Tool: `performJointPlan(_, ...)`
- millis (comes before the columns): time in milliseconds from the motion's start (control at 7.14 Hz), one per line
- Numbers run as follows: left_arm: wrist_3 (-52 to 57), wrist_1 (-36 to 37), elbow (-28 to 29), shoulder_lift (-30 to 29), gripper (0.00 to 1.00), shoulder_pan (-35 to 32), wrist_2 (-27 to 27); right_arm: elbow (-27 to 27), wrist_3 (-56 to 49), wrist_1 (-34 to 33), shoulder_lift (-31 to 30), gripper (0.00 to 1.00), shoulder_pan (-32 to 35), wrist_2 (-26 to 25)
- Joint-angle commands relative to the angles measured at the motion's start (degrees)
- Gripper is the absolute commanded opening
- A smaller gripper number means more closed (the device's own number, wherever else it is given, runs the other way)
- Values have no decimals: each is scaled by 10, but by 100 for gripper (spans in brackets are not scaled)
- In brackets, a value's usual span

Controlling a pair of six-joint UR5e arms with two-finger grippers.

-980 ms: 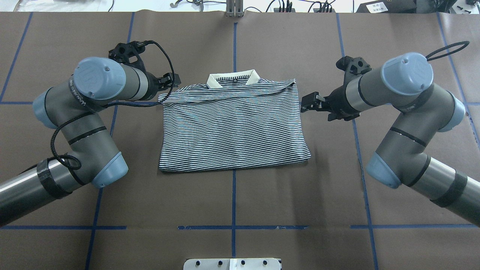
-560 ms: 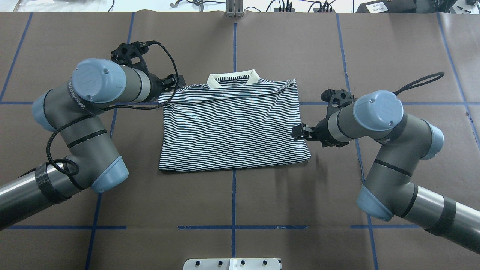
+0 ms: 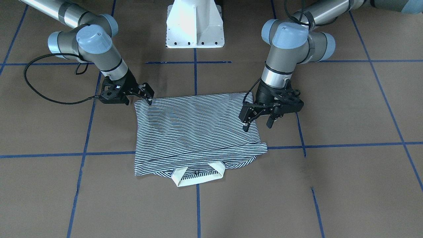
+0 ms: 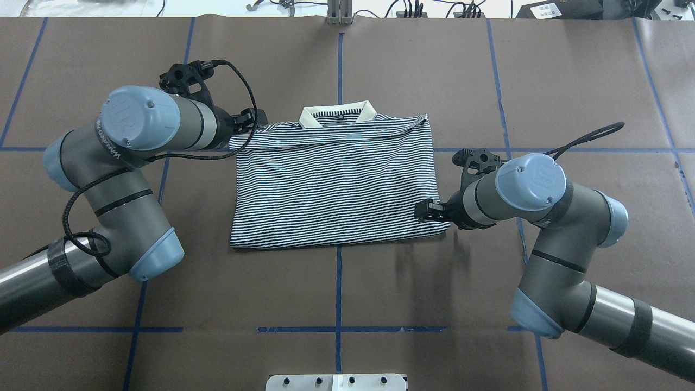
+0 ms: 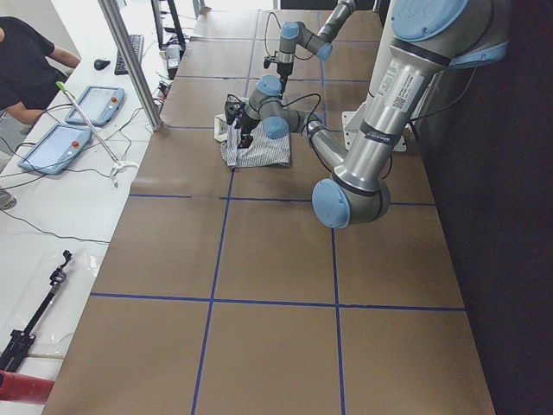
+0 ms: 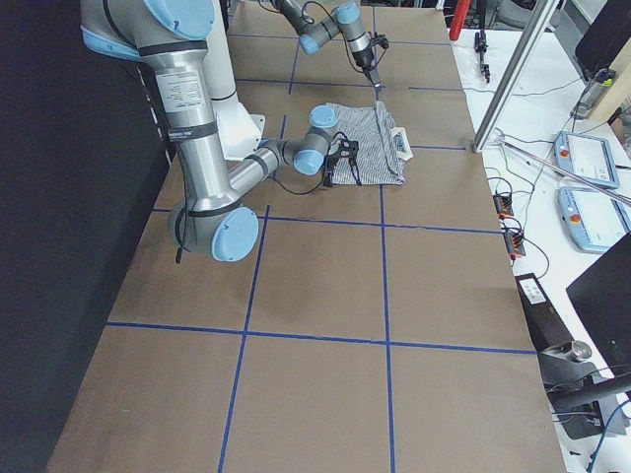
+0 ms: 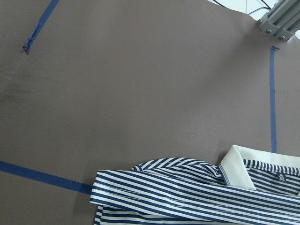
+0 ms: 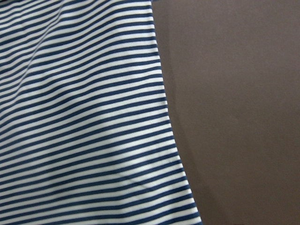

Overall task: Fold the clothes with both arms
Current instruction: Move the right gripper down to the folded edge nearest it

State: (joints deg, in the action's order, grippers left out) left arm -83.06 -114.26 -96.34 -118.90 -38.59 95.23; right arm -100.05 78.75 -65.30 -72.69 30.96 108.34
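You have the striped polo shirt (image 4: 336,184) lying folded to a rectangle in the middle of the table (image 4: 434,304), collar (image 4: 337,114) at the far edge. The left gripper (image 3: 257,125) hangs, jaws spread, at its far-left shoulder corner. The right gripper (image 4: 423,211), jaws seemingly parted, sits at the near-right hem corner. Corner grasping looks to be in hand; next, both must pinch every layer.

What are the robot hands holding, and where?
Nothing, it seems: the shirt lies flat, left end effector open by its shoulder, right end effector at its hem corner.
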Motion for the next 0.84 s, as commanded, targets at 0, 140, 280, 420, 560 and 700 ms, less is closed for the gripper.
performJointPlan(0,0,0,-3,1,100,0,0,1,0,-4,0,82,-4,3)
performJointPlan(140,0,0,-6,1,100,0,0,3,0,-5,0,81,-5,3)
performJointPlan(280,2,0,-6,1,100,0,0,3,0,-6,1,76,-6,4)
performJointPlan(420,3,0,-6,1,100,0,0,3,-1,-6,1,61,-6,4)
performJointPlan(560,3,0,-6,0,100,0,0,2,-1,-6,2,31,-6,7)
performJointPlan(700,3,1,-10,0,100,0,0,1,-1,-10,2,3,-5,16)
